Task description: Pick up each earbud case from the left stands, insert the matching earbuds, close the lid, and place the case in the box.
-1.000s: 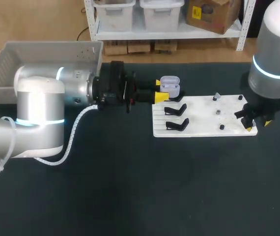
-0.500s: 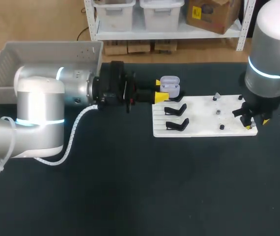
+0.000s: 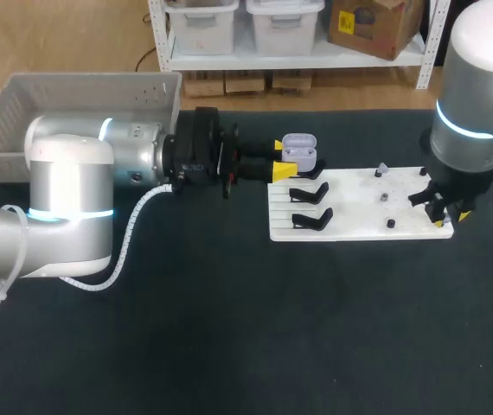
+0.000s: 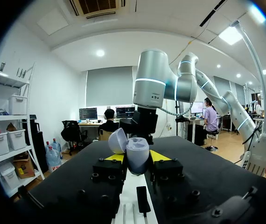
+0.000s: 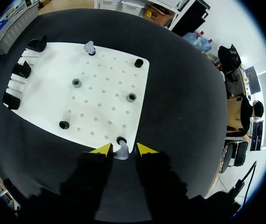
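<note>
Left tool (image 3: 280, 159) pinches open earbud case (image 4: 136, 154). Right tool (image 5: 122, 150) spread, earbud (image 5: 122, 154) standing between its tips.

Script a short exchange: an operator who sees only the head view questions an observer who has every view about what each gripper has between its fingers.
Operator: The right gripper blocks my view. Is anything between its fingers?
Observer: Yes. In the right wrist view a pale earbud stands between the open yellow tips, at a corner of the white board. It is not clamped.
Operator: And the left gripper?
Observer: The left wrist view shows both of its yellow tips against the sides of the earbud case, whose lid is tipped open.
</note>
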Tool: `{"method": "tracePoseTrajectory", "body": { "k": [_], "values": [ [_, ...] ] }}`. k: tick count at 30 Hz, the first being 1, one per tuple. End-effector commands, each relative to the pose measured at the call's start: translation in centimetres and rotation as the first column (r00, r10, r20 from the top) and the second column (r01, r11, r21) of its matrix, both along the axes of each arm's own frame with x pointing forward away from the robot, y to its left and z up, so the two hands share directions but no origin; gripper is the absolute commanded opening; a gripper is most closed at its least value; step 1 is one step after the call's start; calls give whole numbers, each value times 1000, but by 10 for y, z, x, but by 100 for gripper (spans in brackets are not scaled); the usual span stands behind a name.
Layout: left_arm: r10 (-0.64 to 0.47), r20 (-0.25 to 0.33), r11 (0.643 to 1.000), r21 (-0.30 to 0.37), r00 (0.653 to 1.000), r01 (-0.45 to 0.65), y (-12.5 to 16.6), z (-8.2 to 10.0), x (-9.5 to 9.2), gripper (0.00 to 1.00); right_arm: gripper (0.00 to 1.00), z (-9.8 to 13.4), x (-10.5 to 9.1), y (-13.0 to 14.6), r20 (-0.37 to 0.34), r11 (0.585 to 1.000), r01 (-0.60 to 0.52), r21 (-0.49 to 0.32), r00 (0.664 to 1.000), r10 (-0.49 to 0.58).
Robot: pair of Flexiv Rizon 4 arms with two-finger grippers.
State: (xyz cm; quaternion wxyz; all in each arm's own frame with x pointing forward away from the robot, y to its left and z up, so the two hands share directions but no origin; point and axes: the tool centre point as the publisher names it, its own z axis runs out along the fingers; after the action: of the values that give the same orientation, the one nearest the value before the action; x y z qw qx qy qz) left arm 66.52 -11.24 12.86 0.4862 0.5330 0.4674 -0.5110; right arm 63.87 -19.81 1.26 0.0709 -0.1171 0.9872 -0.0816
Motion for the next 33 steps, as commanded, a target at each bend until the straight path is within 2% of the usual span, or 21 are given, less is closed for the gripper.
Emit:
{"method": "tracePoseTrajectory", "body": {
  "k": [1,4,6,8,13,19,24,29,33],
  "values": [
    [0,1,1000,-2,1000,0,0,-1,1,0,28,-2,1,1,-2,1000,2,-2,1000,-2],
    [0,1,1000,-2,1000,0,0,-1,1,0,25,-3,1,2,-5,1000,1,-4,1000,-1],
    [0,1,1000,-2,1000,0,0,-1,1,0,19,-3,1,2,-7,1000,3,-2,1000,-3],
    [0,1,1000,-2,1000,0,0,-1,1,0,1,-3,1,2,-8,1000,4,-3,1000,-4],
    [0,1,1000,-2,1000,0,0,-1,1,0,0,0,-2,2,-4,1000,2,-9,1000,-2],
    [0,1,1000,-2,1000,0,0,-1,1,0,0,19,-10,7,10,999,-3,-54,1000,4],
    [0,1,1000,-2,1000,0,0,-1,1,0,0,50,-20,21,18,996,-8,-86,1000,10],
    [0,1,1000,-2,1000,0,0,-1,1,0,0,101,-29,52,48,998,14,-60,999,-12],
    [0,1,1000,-2,1000,0,0,-1,1,0,0,130,-37,79,-5,999,42,-34,999,-42]
  ]
}}
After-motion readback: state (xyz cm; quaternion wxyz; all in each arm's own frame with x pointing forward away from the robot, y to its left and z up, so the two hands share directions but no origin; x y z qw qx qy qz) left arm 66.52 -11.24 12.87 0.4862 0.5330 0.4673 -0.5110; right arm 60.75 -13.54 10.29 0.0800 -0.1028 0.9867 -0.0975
